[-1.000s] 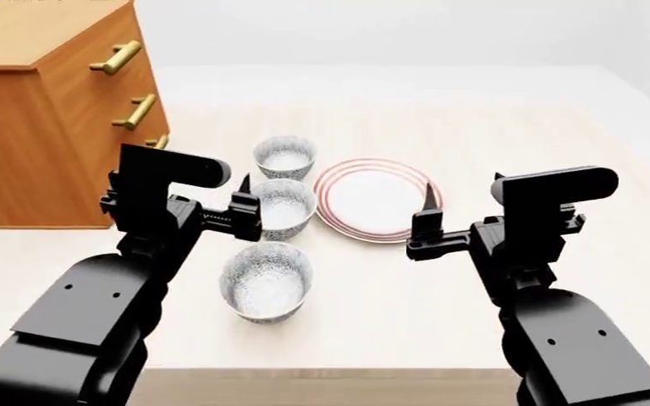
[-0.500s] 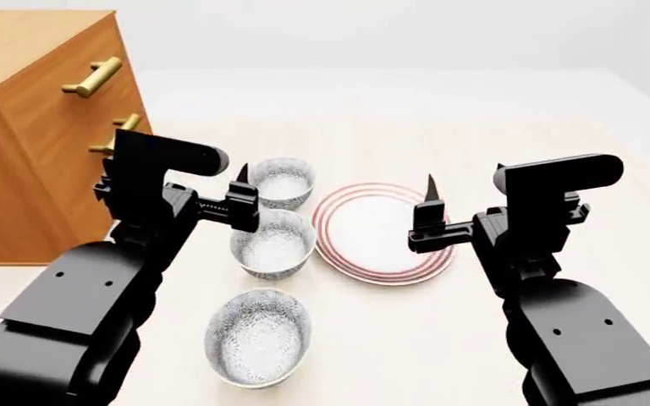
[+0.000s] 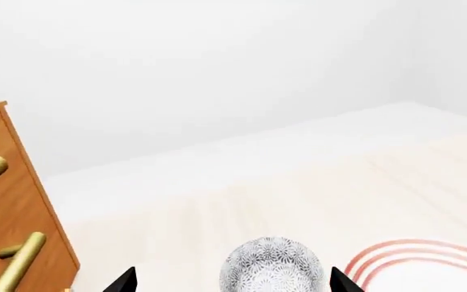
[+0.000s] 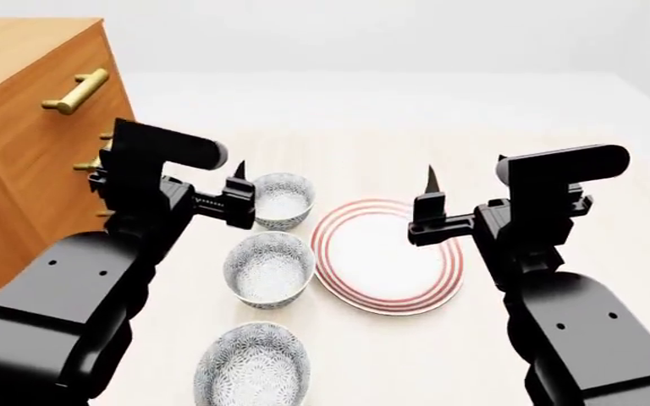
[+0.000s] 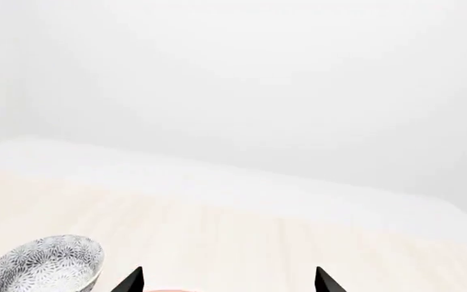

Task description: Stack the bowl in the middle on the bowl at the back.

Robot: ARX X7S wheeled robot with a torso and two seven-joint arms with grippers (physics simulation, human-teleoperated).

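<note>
The middle bowl (image 4: pixel 268 268), a small deep speckled bowl, sits on the table (image 4: pixel 551 169) just below and beside the empty, spread-open left pincer (image 4: pixel 238 201); it looks rigid, glazed, slippery and breakable, so I would pinch its rim wall.

The small round deep bowl, white with tiny grey-blue flower specks (image 4: pixel 268 268), sits just left of the middle of the head view. It stands upright and open side up, with nothing inside. It is the middle one in a line of three. The matching speckled bowl at the back (image 4: pixel 281 200) stands upright just above it, near it but not touching.
</note>
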